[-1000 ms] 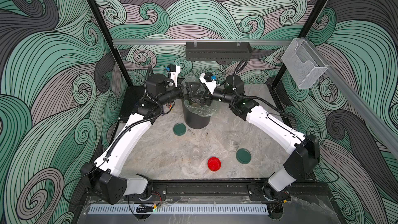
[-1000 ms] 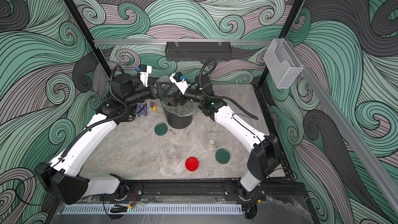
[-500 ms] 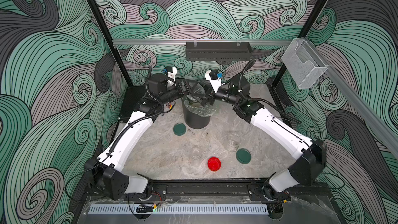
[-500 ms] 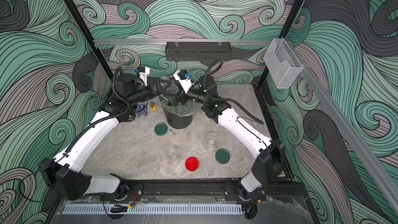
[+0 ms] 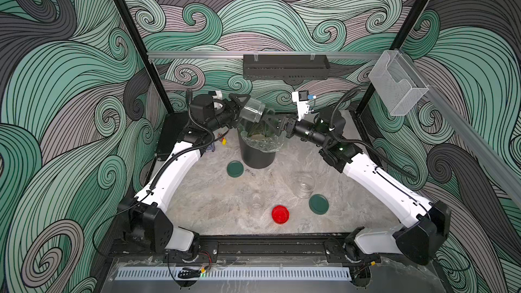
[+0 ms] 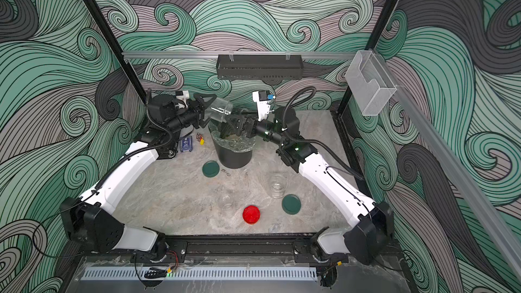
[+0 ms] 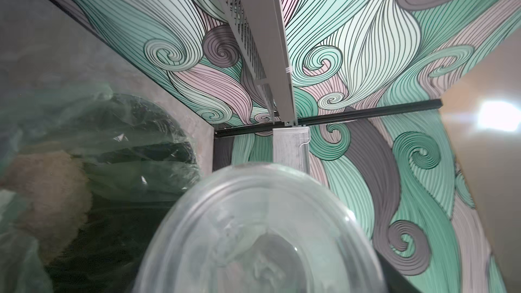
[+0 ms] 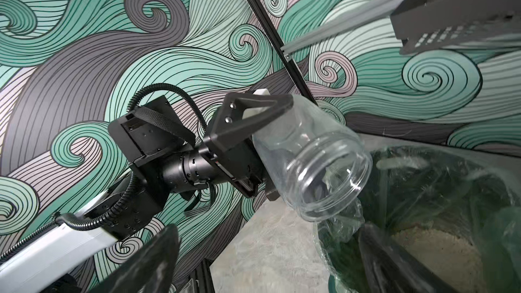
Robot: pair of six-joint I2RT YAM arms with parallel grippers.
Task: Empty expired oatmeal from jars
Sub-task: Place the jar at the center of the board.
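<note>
Left gripper [image 5: 244, 109] fingers [image 8: 253, 114] clamp empty jar [image 5: 253, 112], tilted over bin [image 5: 258, 159]. Right gripper [image 5: 272, 124] fingers [image 8: 146, 266] spread, empty, at bin rim. Risks: smooth glass slipping into bin; right fingers snagging liner [image 8: 423, 181].

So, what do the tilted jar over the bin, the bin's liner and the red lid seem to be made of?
The tilted jar: clear, glossy, with moulded thread rings at the mouth; glass or clear plastic, the look leaves it open. The liner: thin clear plastic film, crinkled and shiny. The red lid: probably plastic, opaque, slight sheen.
</note>
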